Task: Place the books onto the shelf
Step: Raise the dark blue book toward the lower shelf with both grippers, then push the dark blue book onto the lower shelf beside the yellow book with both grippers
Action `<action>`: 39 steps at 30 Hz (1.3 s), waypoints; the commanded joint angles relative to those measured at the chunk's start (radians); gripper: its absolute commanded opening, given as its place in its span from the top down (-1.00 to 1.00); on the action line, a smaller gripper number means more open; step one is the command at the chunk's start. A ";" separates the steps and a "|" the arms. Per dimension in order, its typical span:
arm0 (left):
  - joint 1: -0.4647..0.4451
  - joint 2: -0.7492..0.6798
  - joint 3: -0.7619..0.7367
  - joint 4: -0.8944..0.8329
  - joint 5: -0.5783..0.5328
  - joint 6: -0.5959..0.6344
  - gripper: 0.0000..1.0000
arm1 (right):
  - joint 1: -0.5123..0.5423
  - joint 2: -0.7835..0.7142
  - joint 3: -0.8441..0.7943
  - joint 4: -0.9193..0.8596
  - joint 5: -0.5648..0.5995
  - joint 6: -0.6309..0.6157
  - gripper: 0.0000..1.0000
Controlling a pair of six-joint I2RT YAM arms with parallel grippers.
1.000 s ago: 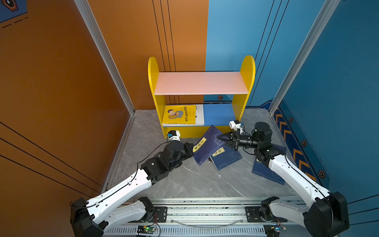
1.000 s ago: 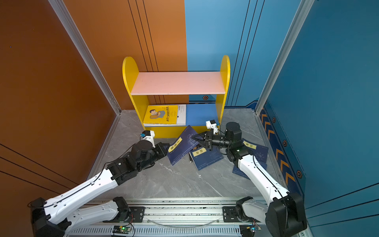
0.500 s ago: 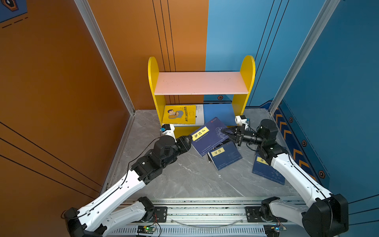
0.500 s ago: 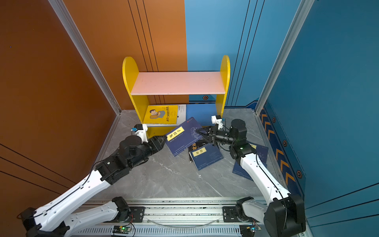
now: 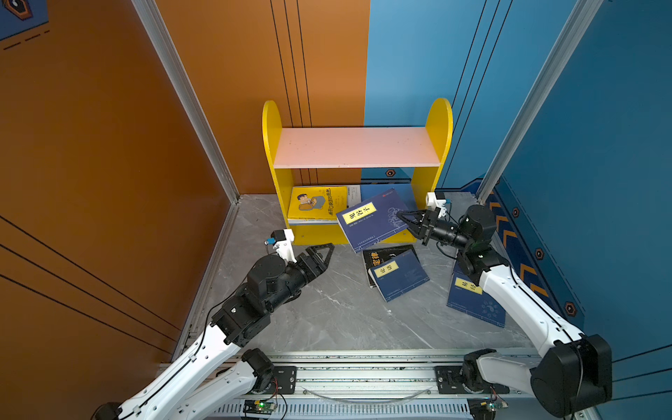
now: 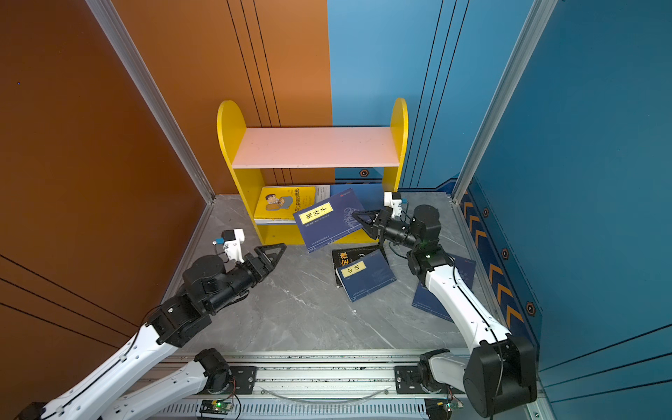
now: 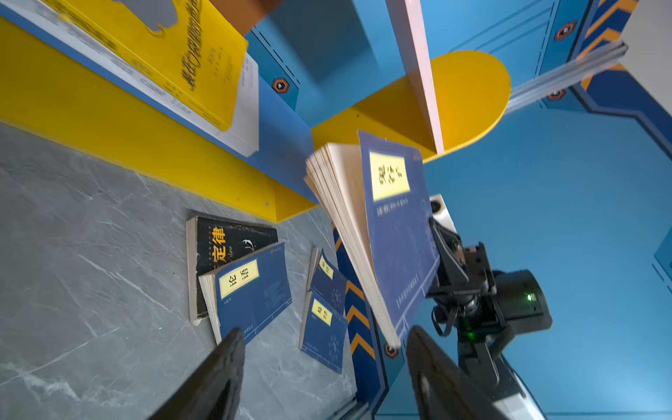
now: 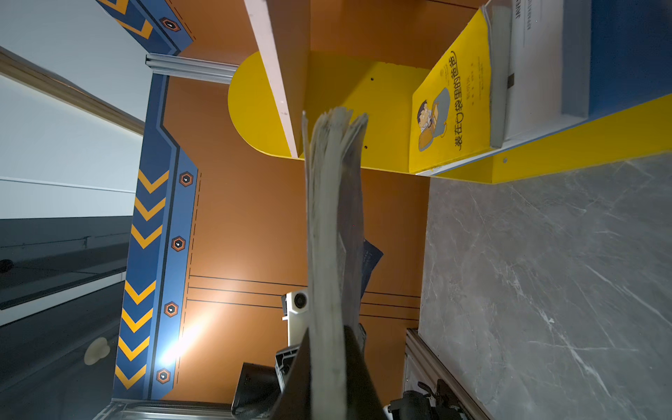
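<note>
The right arm stretches level toward the shelf (image 5: 272, 145), the right gripper (image 5: 403, 218) clamped on a tilted navy book (image 5: 371, 223) (pages fanning) before the lower tier; the left gripper (image 5: 324, 250), raised in front of the shelf, gapes empty.

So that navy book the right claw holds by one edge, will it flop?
Probably floppy: the held navy book has pages fanning apart beyond the right claw. Likely light, since one edge pinch holds it aloft. It may sag when tilted.
</note>
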 commanded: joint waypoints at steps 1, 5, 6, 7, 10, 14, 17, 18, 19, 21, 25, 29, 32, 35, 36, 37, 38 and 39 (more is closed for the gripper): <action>-0.045 0.027 -0.023 0.181 0.052 -0.041 -0.62 | 0.016 0.035 0.008 0.175 0.071 0.062 0.76; -0.073 0.075 -0.024 0.274 0.073 -0.055 -0.70 | 0.038 0.072 -0.002 0.263 0.097 0.098 0.76; -0.074 0.086 -0.021 0.279 0.077 -0.057 -0.70 | 0.044 0.075 -0.002 0.272 0.099 0.100 0.76; -0.073 0.095 -0.019 0.282 0.078 -0.055 -0.71 | 0.050 0.081 -0.001 0.275 0.101 0.099 0.76; -0.069 0.112 -0.016 0.294 0.076 -0.050 -0.70 | 0.063 0.084 0.000 0.281 0.098 0.096 0.76; -0.052 0.107 -0.015 0.263 0.051 -0.038 -0.64 | 0.070 0.076 -0.004 0.279 0.079 0.098 0.75; -0.033 0.096 -0.023 0.266 0.042 -0.042 -0.54 | 0.075 0.065 -0.011 0.279 0.069 0.103 0.75; -0.029 0.094 -0.023 0.268 0.042 -0.042 -0.51 | 0.080 0.060 -0.013 0.279 0.066 0.104 0.75; -0.025 0.093 -0.022 0.271 0.043 -0.042 -0.47 | 0.086 0.055 -0.017 0.277 0.065 0.104 0.75; -0.020 0.095 -0.020 0.284 0.051 -0.046 -0.38 | 0.100 0.048 -0.024 0.280 0.067 0.111 0.75; -0.023 0.106 -0.018 0.298 0.060 -0.058 -0.15 | 0.117 0.029 -0.045 0.276 0.093 0.101 0.75; -0.034 0.090 -0.025 0.295 0.035 -0.059 0.17 | 0.121 0.002 -0.085 0.281 0.152 0.105 0.75; -0.040 0.067 -0.040 0.292 0.011 -0.057 0.41 | 0.123 -0.022 -0.102 0.288 0.168 0.099 0.74; -0.040 0.052 -0.041 0.275 0.006 -0.052 0.60 | 0.121 -0.022 -0.099 0.285 0.150 0.106 0.74; -0.040 0.049 -0.033 0.258 0.008 -0.045 0.62 | 0.122 -0.017 -0.099 0.285 0.138 0.111 0.73; -0.040 0.046 -0.021 0.239 0.012 -0.031 0.67 | 0.123 -0.010 -0.096 0.287 0.125 0.116 0.72; -0.038 0.045 -0.007 0.214 0.016 -0.020 0.70 | 0.123 -0.005 -0.091 0.287 0.111 0.119 0.71; -0.035 0.045 0.010 0.185 0.024 -0.005 0.71 | 0.123 0.004 -0.084 0.286 0.094 0.120 0.70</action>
